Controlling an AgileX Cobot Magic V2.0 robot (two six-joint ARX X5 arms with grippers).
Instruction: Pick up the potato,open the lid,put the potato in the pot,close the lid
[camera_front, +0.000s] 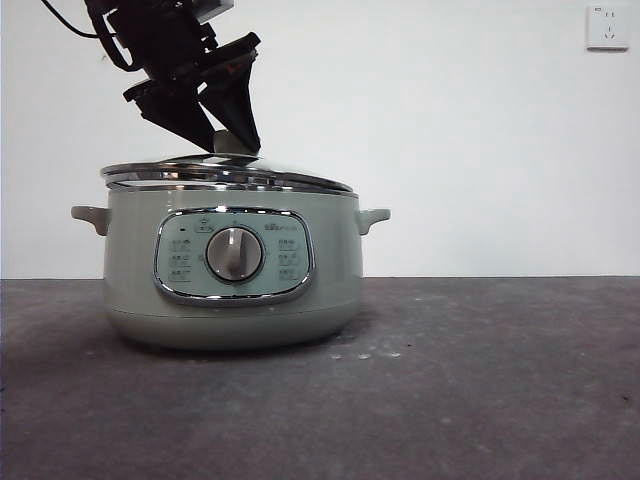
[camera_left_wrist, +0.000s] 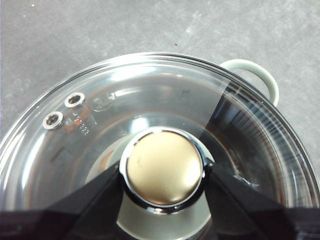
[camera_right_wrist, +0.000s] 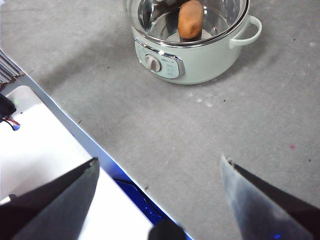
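Observation:
The sage-green pot (camera_front: 230, 300) stands on the dark table, its dial facing the front view. The glass lid (camera_front: 230, 172) lies on its rim, a little tilted, higher at the left. My left gripper (camera_front: 232, 143) comes down from above, its jaws shut on the lid's round knob (camera_left_wrist: 164, 167). The potato (camera_right_wrist: 191, 19) lies inside the pot (camera_right_wrist: 200, 65), seen in the right wrist view. My right gripper (camera_right_wrist: 159, 162) is open and empty, high above the table and well away from the pot.
A white surface with a blue-lit edge (camera_right_wrist: 45, 150) lies under the right gripper. A pot handle (camera_left_wrist: 260, 75) sticks out beside the lid. A wall socket (camera_front: 607, 27) is at the back right.

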